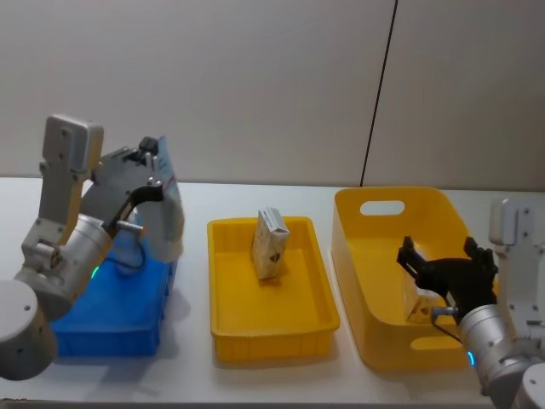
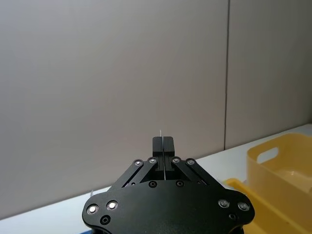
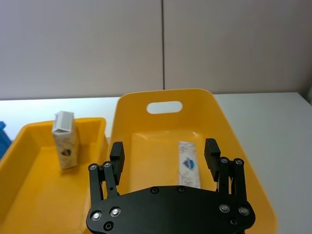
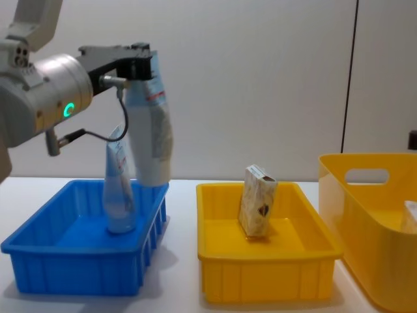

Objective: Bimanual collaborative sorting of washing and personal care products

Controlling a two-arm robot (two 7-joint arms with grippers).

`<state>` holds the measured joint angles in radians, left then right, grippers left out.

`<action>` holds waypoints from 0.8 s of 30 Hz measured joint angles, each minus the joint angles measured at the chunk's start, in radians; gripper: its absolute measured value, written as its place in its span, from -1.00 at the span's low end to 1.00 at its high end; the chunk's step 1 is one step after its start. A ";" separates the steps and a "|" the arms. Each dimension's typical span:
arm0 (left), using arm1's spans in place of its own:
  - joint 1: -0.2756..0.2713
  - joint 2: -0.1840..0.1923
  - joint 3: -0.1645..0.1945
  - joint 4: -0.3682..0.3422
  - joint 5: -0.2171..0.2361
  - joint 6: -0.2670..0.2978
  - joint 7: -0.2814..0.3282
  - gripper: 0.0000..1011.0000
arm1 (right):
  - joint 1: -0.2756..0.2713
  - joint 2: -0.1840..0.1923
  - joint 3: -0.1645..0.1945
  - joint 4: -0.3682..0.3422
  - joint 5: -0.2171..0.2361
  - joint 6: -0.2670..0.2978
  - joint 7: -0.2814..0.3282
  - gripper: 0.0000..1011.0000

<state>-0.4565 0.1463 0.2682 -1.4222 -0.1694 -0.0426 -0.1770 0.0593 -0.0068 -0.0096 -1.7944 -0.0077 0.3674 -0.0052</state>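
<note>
Above the blue bin (image 4: 78, 277) on the robot's left, the left gripper (image 4: 142, 65) hung with its fingers clenched on the flat crimped end of a pale held tube (image 4: 151, 140). The tube dangled nearly upright, its lower end close to the bin's right-hand wall. A second tube (image 4: 118, 189) stood leaning inside that bin, just beside the held one. A beige carton (image 4: 257, 207) stood tilted in the yellow tray (image 4: 260, 290) at centre. Over the deep yellow bin (image 1: 375, 332) on the right, the right gripper (image 3: 165, 155) hovered with its fingers (image 3: 117, 155) spread, holding nothing. A carton sat on that bin's floor below it.

The main risk looked to be the grip itself. Only the thin crimp was pinched, so the soft body could swing or slide free during a quick sideways carry. A low path might drag the dangling end against the bin wall or knock over the second tube. A release this near the rim could tip the tube out onto the counter (image 1: 189, 341). If a handover was meant, the right fingers would meet a swaying, squashy target and could close off-centre.
</note>
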 joint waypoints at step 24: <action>-0.051 -0.031 0.073 -0.044 -0.066 -0.006 -0.134 -1.00 | 0.079 0.062 -0.100 0.062 0.052 -0.008 0.204 0.99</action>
<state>-0.5079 0.1157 0.3411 -1.4664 -0.2357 -0.0489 -0.3105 0.1386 0.0556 -0.1096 -1.7327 0.0443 0.3591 0.1987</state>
